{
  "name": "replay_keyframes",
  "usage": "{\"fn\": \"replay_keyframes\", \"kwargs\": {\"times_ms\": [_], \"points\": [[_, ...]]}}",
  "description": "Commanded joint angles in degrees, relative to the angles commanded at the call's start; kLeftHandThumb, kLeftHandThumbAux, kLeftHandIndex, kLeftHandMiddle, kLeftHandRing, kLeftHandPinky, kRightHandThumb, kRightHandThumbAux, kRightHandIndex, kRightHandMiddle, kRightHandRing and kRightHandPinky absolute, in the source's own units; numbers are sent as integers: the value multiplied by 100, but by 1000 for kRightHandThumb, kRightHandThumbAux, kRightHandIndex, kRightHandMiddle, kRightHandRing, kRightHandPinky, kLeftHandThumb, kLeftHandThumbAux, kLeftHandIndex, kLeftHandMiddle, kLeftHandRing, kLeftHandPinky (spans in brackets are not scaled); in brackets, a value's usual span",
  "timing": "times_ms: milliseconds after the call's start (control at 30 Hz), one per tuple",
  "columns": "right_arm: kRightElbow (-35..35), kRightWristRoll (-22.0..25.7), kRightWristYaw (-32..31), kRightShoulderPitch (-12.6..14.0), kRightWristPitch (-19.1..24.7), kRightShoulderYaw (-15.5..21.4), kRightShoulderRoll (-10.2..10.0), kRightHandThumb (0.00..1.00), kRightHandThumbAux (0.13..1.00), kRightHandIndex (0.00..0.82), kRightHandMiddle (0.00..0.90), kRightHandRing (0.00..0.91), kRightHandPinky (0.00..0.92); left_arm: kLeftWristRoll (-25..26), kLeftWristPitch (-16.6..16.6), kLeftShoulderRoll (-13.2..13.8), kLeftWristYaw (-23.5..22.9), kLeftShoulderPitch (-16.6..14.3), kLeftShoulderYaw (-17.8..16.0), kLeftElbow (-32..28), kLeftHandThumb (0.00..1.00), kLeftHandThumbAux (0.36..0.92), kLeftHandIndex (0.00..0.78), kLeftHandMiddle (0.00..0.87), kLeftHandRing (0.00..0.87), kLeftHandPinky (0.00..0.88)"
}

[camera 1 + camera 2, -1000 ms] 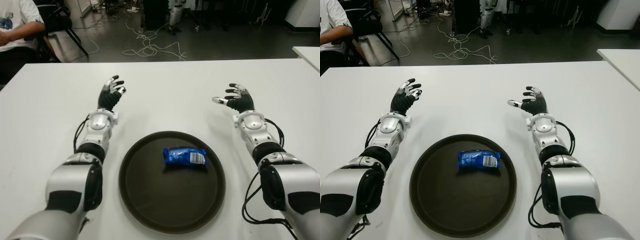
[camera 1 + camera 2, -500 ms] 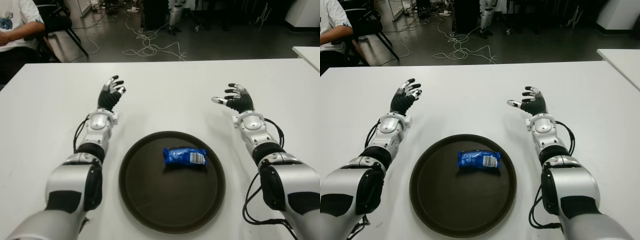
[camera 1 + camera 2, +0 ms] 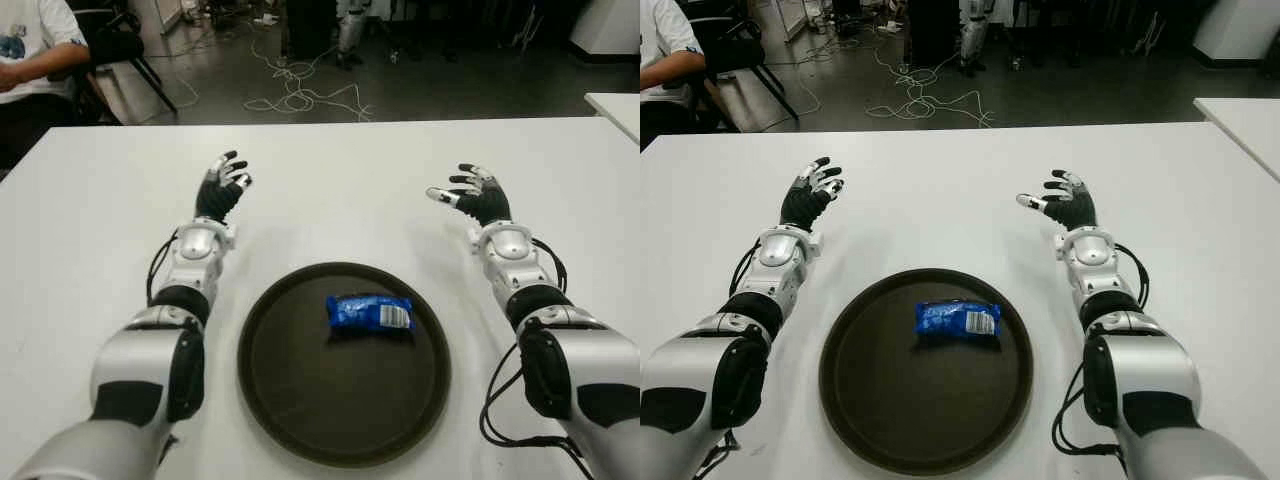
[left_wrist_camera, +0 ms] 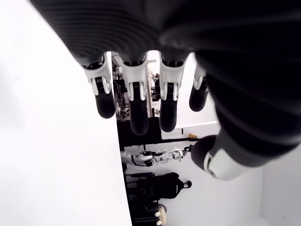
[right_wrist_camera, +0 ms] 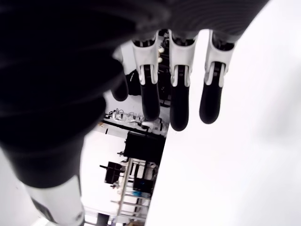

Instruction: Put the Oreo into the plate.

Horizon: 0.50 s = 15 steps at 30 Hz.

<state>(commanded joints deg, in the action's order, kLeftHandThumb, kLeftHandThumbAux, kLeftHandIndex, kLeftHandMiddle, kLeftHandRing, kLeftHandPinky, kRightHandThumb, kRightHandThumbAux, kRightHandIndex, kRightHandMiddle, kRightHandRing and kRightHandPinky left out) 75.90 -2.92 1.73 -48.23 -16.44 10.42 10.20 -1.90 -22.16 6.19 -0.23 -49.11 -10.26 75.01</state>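
Observation:
A blue Oreo packet [image 3: 370, 313] lies flat inside the round dark plate [image 3: 300, 400], a little past its middle. The plate sits on the white table [image 3: 330, 190] right before me. My left hand [image 3: 224, 183] is out over the table beyond the plate's left side, fingers spread and holding nothing. My right hand [image 3: 472, 197] is beyond the plate's right side, also spread and holding nothing. Both wrist views show only relaxed fingers [image 4: 136, 101] [image 5: 176, 99] with nothing between them.
A seated person [image 3: 30, 55] in a white shirt is at the far left corner behind the table. Cables [image 3: 300, 95] lie on the floor beyond the far edge. Another white table [image 3: 615, 105] shows at the right.
My right hand has shifted slightly to the right. The left hand, the plate and the Oreo packet have not moved.

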Motion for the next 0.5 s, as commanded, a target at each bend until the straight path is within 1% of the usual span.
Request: {"fn": "replay_keyframes", "kwargs": {"times_ms": [267,433,500], "points": [[-17,126,-187,12,-32,133,-87,0,813,193,275,307,362,1,22,2,8,-8,-3,4,100,668,109,190,165,134],[-24,125,-269,26,-59,132,-111,0,811,189,270,301,353,4,19,0,12,-8,-6,3,105,665,113,192,166,130],[-26,125,-296,28,-65,128,-115,0,812,185,269,298,352,7,12,0,13,-5,-8,2,112,663,115,197,172,141]]}}
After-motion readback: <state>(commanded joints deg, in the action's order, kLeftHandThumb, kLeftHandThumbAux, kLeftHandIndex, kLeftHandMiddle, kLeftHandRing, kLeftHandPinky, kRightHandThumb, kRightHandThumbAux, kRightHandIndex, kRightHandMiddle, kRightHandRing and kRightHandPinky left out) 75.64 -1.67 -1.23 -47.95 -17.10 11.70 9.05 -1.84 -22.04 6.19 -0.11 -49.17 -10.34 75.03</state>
